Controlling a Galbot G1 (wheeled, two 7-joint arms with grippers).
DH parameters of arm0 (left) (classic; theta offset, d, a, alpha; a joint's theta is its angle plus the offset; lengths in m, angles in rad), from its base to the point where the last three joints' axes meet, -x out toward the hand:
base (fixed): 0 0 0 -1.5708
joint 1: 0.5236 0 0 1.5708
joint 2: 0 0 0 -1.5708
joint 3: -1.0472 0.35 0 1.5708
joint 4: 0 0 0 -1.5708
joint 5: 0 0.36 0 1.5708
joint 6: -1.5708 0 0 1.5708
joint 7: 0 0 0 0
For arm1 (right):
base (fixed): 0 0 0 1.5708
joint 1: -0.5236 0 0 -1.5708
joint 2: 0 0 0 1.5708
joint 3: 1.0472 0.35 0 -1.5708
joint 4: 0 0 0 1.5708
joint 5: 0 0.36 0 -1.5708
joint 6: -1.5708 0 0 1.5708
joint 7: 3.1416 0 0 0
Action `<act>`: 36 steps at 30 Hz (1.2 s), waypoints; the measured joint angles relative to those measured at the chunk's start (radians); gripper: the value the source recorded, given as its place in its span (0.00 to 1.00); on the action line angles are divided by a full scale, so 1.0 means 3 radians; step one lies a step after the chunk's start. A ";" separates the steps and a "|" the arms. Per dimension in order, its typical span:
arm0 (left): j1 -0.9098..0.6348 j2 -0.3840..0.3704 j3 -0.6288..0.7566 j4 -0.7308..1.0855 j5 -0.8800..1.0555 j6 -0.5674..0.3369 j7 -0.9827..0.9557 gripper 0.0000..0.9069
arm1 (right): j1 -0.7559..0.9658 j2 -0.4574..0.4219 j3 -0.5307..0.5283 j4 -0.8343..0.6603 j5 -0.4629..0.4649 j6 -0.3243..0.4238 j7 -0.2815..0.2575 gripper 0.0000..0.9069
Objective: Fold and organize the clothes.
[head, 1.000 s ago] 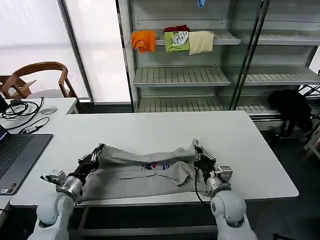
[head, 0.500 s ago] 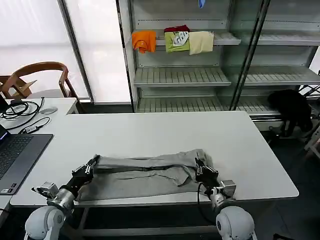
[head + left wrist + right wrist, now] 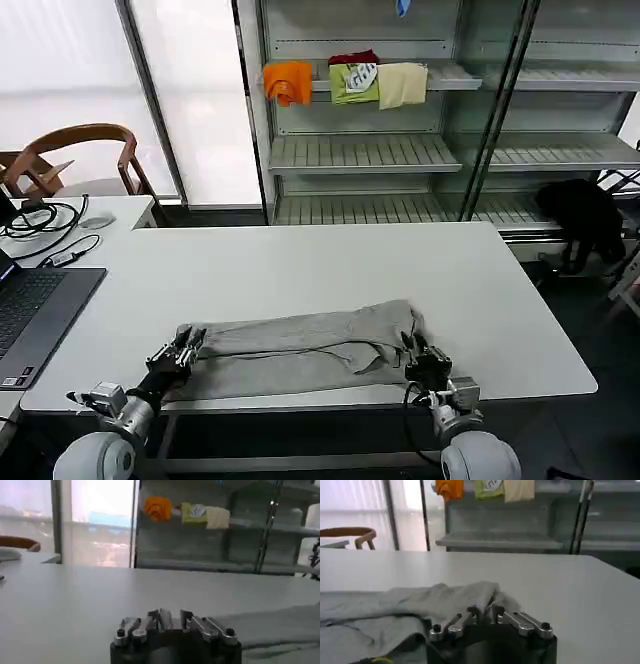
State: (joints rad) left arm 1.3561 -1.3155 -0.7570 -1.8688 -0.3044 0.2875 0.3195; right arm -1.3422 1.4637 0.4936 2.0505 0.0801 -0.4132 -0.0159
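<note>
The grey shirt (image 3: 300,347) lies in a folded band along the near edge of the white counter (image 3: 320,265), its long axis running 9 to 3 o'clock. The left pincer (image 3: 186,345) sits at the band's 9 o'clock end, the right pincer (image 3: 418,357) at the 3 o'clock end, each equally near its own end. Both arms are low, reaching toward 12 o'clock. Both pincers are open; neither one pinches cloth.

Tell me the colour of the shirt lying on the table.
Light grey; the shirt shows best in the head view.
</note>
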 measured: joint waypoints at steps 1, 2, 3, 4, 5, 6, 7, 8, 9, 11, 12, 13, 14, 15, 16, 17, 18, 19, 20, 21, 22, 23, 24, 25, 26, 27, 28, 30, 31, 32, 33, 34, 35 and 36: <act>0.0021 -0.0015 0.0007 -0.0029 0.0056 0.0001 -0.0047 1.00 | 0.0007 0.0002 0.0014 0.0015 0.0023 0.0013 0.0019 1.00; 0.0044 -0.0030 0.0016 -0.0056 0.0109 0.0004 -0.0097 1.00 | 0.0015 0.0004 0.0025 0.0027 0.0043 0.0025 0.0035 1.00; 0.0067 -0.0045 0.0025 -0.0080 0.0162 0.0010 -0.0144 1.00 | 0.0026 0.0010 0.0035 0.0041 0.0065 0.0035 0.0048 1.00; 0.0090 -0.0062 0.0034 -0.0102 0.0219 0.0016 -0.0203 1.00 | 0.0036 0.0014 0.0045 0.0051 0.0082 0.0041 0.0061 1.00; 0.0105 -0.0076 0.0042 -0.0114 0.0265 0.0024 -0.0256 1.00 | 0.0051 0.0018 0.0057 0.0062 0.0097 0.0043 0.0077 1.00; 0.0116 -0.0090 0.0049 -0.0122 0.0309 0.0032 -0.0306 1.00 | 0.0067 0.0021 0.0069 0.0076 0.0115 0.0045 0.0092 1.00; 0.0123 -0.0106 0.0052 -0.0128 0.0350 0.0039 -0.0361 1.00 | 0.0083 0.0030 0.0080 0.0087 0.0129 0.0043 0.0101 1.00; 0.0129 -0.0117 0.0051 -0.0133 0.0382 0.0045 -0.0408 1.00 | 0.0100 0.0036 0.0090 0.0098 0.0141 0.0037 0.0108 1.00; 0.0139 -0.0124 0.0053 -0.0134 0.0409 0.0050 -0.0451 1.00 | 0.0116 0.0038 0.0098 0.0107 0.0155 0.0030 0.0116 1.00; 0.0158 -0.0137 0.0056 -0.0134 0.0454 0.0058 -0.0527 1.00 | 0.0140 0.0036 0.0103 0.0117 0.0176 0.0008 0.0131 1.00; 0.0162 -0.0143 0.0055 -0.0134 0.0465 0.0065 -0.0558 1.00 | 0.0150 0.0037 0.0106 0.0117 0.0185 -0.0002 0.0134 1.00; 0.0168 -0.0146 0.0055 -0.0134 0.0472 0.0072 -0.0585 0.74 | 0.0157 0.0039 0.0108 0.0118 0.0191 -0.0010 0.0139 1.00; 0.0177 -0.0150 0.0057 -0.0134 0.0475 0.0078 -0.0607 0.60 | 0.0166 0.0044 0.0109 0.0118 0.0196 -0.0020 0.0145 1.00; 0.0188 -0.0153 0.0062 -0.0136 0.0476 0.0086 -0.0630 0.10 | 0.0175 0.0047 0.0110 0.0118 0.0200 -0.0027 0.0151 1.00; 0.0195 -0.0158 0.0071 -0.0144 0.0475 0.0097 -0.0645 0.03 | 0.0184 0.0052 0.0111 0.0118 0.0205 -0.0035 0.0158 1.00; 0.0199 -0.0164 0.0077 -0.0152 0.0466 0.0106 -0.0662 0.02 | 0.0189 0.0056 0.0112 0.0118 0.0209 -0.0041 0.0165 1.00; 0.0200 -0.0170 0.0082 -0.0161 0.0449 0.0120 -0.0678 0.02 | 0.0193 0.0059 0.0115 0.0118 0.0209 -0.0050 0.0174 1.00; 0.0204 -0.0175 0.0087 -0.0171 0.0427 0.0136 -0.0690 0.01 | 0.0194 0.0059 0.0121 0.0119 0.0209 -0.0061 0.0185 1.00; 0.0211 -0.0181 0.0092 -0.0182 0.0401 0.0152 -0.0699 0.01 | 0.0194 0.0059 0.0127 0.0123 0.0213 -0.0072 0.0194 1.00; 0.0220 -0.0186 0.0097 -0.0196 0.0367 0.0174 -0.0707 0.01 | 0.0193 0.0059 0.0133 0.0128 0.0219 -0.0080 0.0198 1.00; 0.0226 -0.0186 0.0099 -0.0210 0.0332 0.0198 -0.0715 0.01 | 0.0192 0.0057 0.0141 0.0129 0.0223 -0.0086 0.0201 1.00; 0.0229 -0.0186 0.0099 -0.0226 0.0296 0.0223 -0.0724 0.01 | 0.0189 0.0055 0.0149 0.0129 0.0228 -0.0091 0.0206 1.00; 0.0230 -0.0188 0.0100 -0.0241 0.0255 0.0252 -0.0735 0.01 | 0.0185 0.0052 0.0158 0.0129 0.0235 -0.0095 0.0210 1.00; 0.0230 -0.0190 0.0103 -0.0254 0.0215 0.0278 -0.0742 0.01 | 0.0182 0.0051 0.0166 0.0129 0.0239 -0.0099 0.0215 1.00; 0.0229 -0.0192 0.0107 -0.0266 0.0176 0.0305 -0.0748 0.01 | 0.0181 0.0051 0.0172 0.0129 0.0241 -0.0103 0.0219 1.00; 0.0227 -0.0195 0.0112 -0.0280 0.0132 0.0337 -0.0757 0.01 | 0.0180 0.0051 0.0177 0.0129 0.0245 -0.0106 0.0224 1.00; 0.0222 -0.0198 0.0117 -0.0290 0.0092 0.0367 -0.0769 0.01 | 0.0178 0.0052 0.0180 0.0129 0.0247 -0.0110 0.0230 1.00; 0.0211 -0.0209 0.0127 -0.0298 0.0007 0.0428 -0.0792 0.01 | 0.0170 0.0054 0.0182 0.0131 0.0250 -0.0117 0.0239 1.00; 0.0203 -0.0217 0.0132 -0.0298 -0.0034 0.0458 -0.0805 0.01 | 0.0167 0.0054 0.0183 0.0133 0.0252 -0.0120 0.0240 1.00; 0.0196 -0.0224 0.0138 -0.0298 -0.0072 0.0485 -0.0814 0.01 | 0.0163 0.0054 0.0184 0.0139 0.0252 -0.0122 0.0242 1.00; 0.0189 -0.0229 0.0143 -0.0298 -0.0110 0.0511 -0.0824 0.01 | 0.0159 0.0051 0.0184 0.0142 0.0253 -0.0124 0.0244 1.00; 0.0183 -0.0233 0.0148 -0.0298 -0.0144 0.0529 -0.0835 0.01 | 0.0156 0.0050 0.0184 0.0143 0.0255 -0.0126 0.0247 1.00; 0.0174 -0.0237 0.0155 -0.0295 -0.0178 0.0546 -0.0842 0.00 | 0.0155 0.0049 0.0186 0.0144 0.0255 -0.0129 0.0250 1.00; 0.0167 -0.0240 0.0160 -0.0291 -0.0206 0.0558 -0.0850 0.00 | 0.0154 0.0048 0.0188 0.0145 0.0256 -0.0130 0.0253 1.00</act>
State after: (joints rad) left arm 1.4063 -1.3875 -0.7090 -1.9561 -0.3663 0.4549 0.0646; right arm -1.2959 1.4783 0.5500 2.0940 0.1570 -0.4522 0.0599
